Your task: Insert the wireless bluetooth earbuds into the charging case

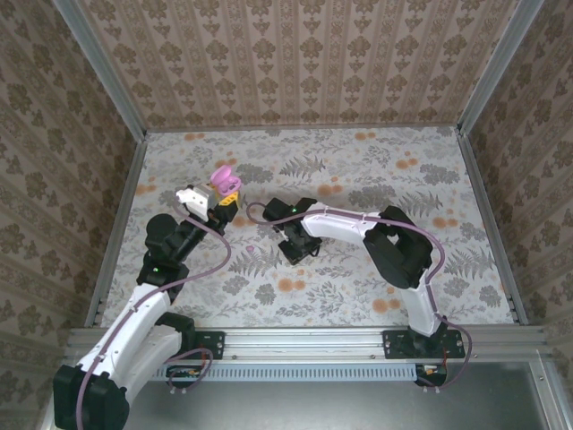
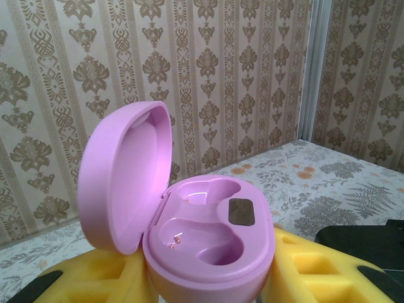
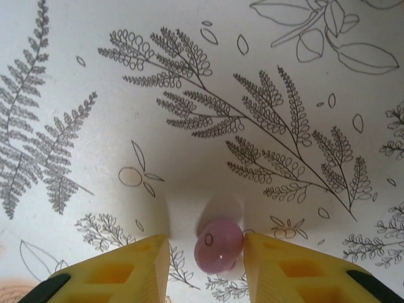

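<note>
My left gripper (image 1: 222, 199) holds the pink charging case (image 1: 224, 179) up above the table's left middle, shut on its base. In the left wrist view the case (image 2: 208, 240) sits between the yellow fingers (image 2: 315, 265) with its lid swung open to the left. Both sockets are empty, and small metal contacts show inside. My right gripper (image 1: 298, 253) points down at the table centre. Its jaws stand open around a pinkish earbud (image 3: 219, 245) lying on the cloth. The earbud touches the right finger (image 3: 297, 268), with a gap to the left one.
A floral, fern-printed cloth (image 1: 358, 179) covers the table. Patterned walls with metal corner posts (image 1: 474, 90) close it in on three sides. A metal rail (image 1: 304, 345) carrying both arm bases runs along the near edge.
</note>
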